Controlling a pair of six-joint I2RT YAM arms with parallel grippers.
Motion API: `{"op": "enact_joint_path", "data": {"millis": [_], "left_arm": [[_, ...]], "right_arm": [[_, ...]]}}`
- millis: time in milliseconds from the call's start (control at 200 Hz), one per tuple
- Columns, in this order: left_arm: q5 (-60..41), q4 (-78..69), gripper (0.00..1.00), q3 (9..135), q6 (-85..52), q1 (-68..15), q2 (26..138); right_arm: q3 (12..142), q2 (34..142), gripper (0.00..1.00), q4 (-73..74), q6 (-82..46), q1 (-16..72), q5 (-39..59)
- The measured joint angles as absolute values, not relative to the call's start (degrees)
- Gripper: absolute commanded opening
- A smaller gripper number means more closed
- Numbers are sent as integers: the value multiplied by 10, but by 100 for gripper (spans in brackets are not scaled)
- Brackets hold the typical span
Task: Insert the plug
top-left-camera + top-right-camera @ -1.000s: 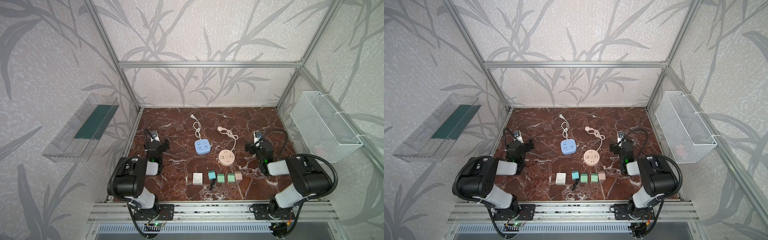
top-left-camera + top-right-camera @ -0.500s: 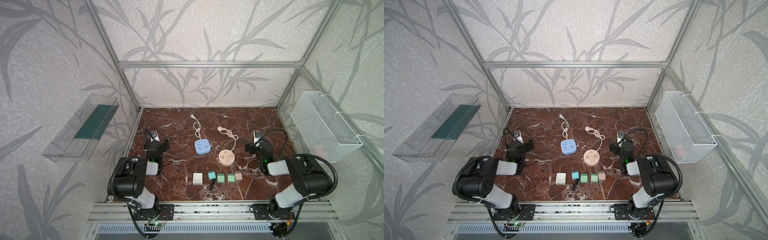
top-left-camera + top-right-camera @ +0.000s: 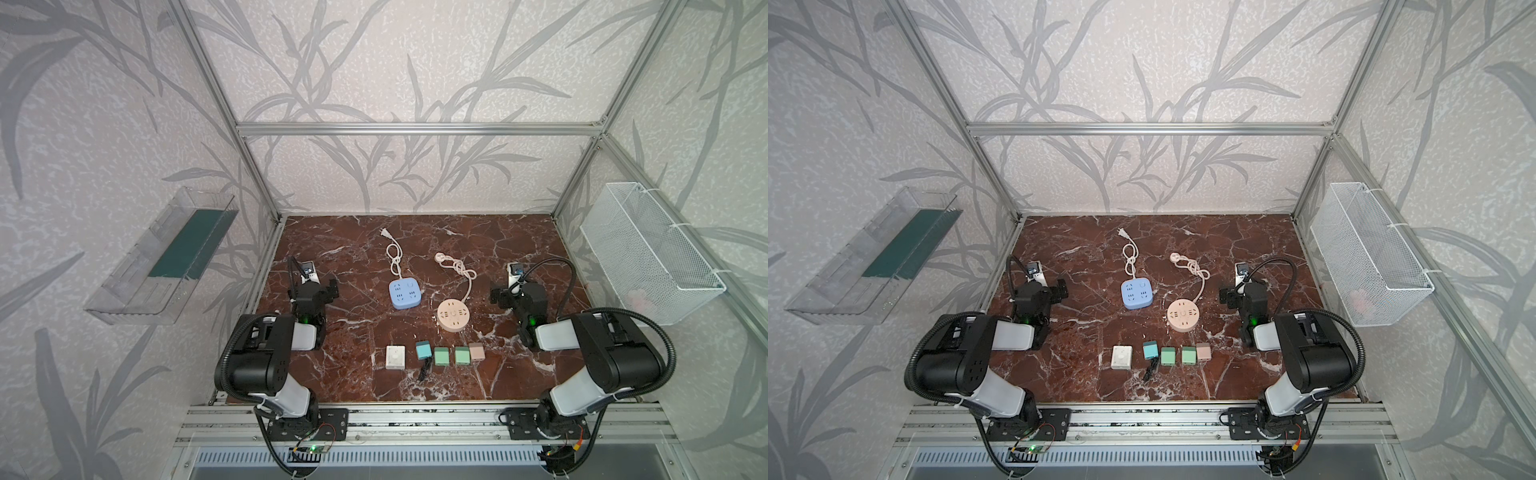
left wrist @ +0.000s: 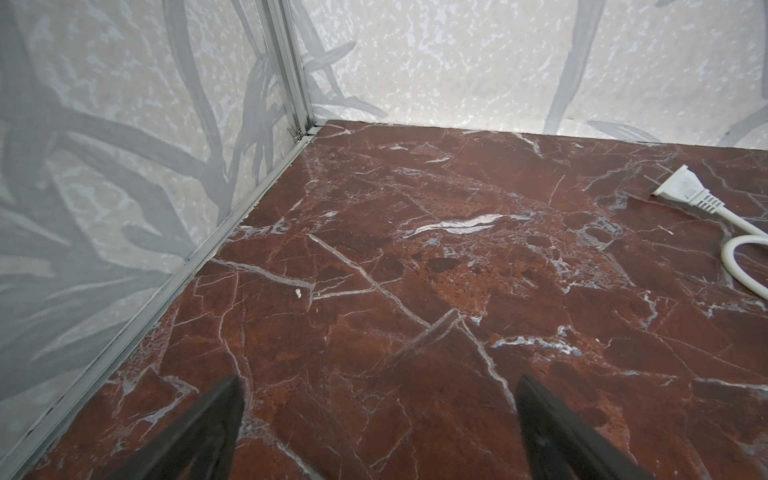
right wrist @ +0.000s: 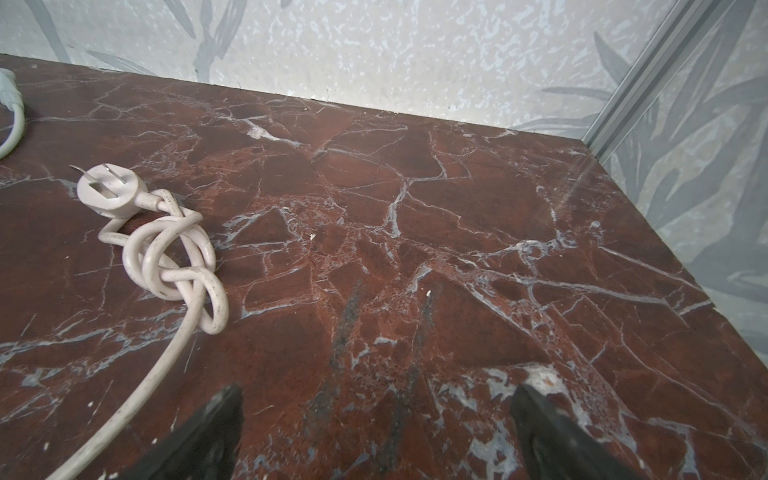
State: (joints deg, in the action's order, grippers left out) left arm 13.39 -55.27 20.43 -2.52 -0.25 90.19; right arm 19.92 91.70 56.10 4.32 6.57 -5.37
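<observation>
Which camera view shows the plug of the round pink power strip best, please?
The right wrist view: the pink strip's plug lies close, prongs and knotted cord clear. In both top views it is a small far spot. The left wrist view misses it.

We count two power strips, the blue square strip (image 3: 405, 294) and the round pink strip (image 3: 453, 316); two corded plugs, the white plug (image 3: 386, 235) and the pink plug (image 3: 440, 257); five small blocks, namely the white block (image 3: 395, 356), the teal block (image 3: 424, 350), a green block (image 3: 441, 356), a second green block (image 3: 462, 355) and the pink block (image 3: 477, 351); and one black cable (image 3: 424, 369).
</observation>
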Motion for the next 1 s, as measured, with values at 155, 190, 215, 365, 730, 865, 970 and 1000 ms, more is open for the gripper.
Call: {"op": "enact_joint_path", "data": {"millis": [155,190,215,365,730,865,970,1000], "left_arm": [[151,-569,99,199,-14,-21,902],[155,-576,99,196,-11,-26,902],[156,-578,99,194,-10,-28,902],[197,-515,99,205,10,-59,860],[152,-141,99,493,-78,-94,707],[85,-29,99,538,-112,-121,644],[52,49,99,547,-116,-163,616],[48,72,99,547,-117,-178,610]], "right_arm": [[205,901,99,528,43,66,-49],[211,884,99,503,43,66,-50],[218,870,99,482,43,66,-50],[287,792,99,377,35,68,-63],[470,695,99,27,-98,121,-123],[490,675,99,-108,-144,204,-143],[498,666,99,-196,-174,272,-154],[498,662,99,-220,-183,288,-156]]}}
